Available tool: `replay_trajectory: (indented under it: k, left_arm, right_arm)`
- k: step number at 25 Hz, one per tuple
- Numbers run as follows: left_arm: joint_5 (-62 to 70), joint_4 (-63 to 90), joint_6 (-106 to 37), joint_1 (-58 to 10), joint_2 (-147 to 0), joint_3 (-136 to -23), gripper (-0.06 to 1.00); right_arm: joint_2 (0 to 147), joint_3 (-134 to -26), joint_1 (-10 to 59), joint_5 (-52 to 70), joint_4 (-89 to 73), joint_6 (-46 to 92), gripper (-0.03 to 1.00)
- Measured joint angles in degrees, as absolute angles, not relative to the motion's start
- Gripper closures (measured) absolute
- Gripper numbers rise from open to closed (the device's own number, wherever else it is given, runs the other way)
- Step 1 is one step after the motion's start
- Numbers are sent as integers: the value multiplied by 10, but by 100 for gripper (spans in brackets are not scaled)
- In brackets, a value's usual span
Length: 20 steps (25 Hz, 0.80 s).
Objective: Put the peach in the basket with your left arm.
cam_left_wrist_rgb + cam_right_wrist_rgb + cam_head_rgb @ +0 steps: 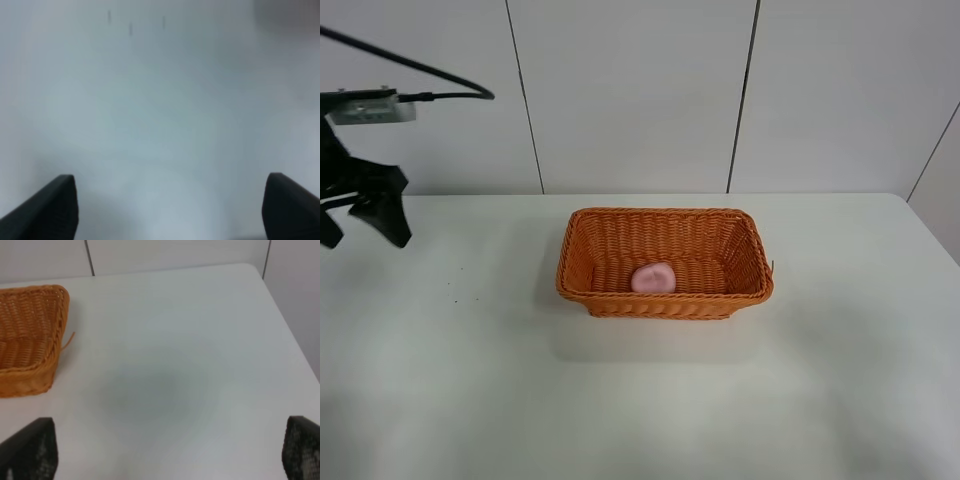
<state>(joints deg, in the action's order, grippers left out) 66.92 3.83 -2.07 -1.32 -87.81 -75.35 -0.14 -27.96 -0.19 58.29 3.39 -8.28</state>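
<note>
And there it sits: the peach lies on the floor of the basket, toward the near wall and a touch left of centre, with nothing holding it. By the look of things the job is as good as done.

The left gripper hangs well off at nine o'clock from the basket, raised above the white table, fingers spread wide and empty. Its own camera agrees, with two dark fingertips far apart and only bare, blurred tabletop between them.

The right gripper is also released, its pads wide apart over bare table, the basket's corner off to one side.

What's left? I'd say only parking the left arm.
</note>
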Motion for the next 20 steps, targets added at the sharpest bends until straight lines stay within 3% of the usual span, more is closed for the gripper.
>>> replay_trajectory:
  k: [12,20]
  left_arm:
    - [657,-6,-25,-13,-432,-406,9]
    - [616,0,-25,-13,-183,-289,9]
  right_arm:
    - [-1,-280,-2,583,34,-83,27]
    - [-1,-280,-2,583,34,-83,27]
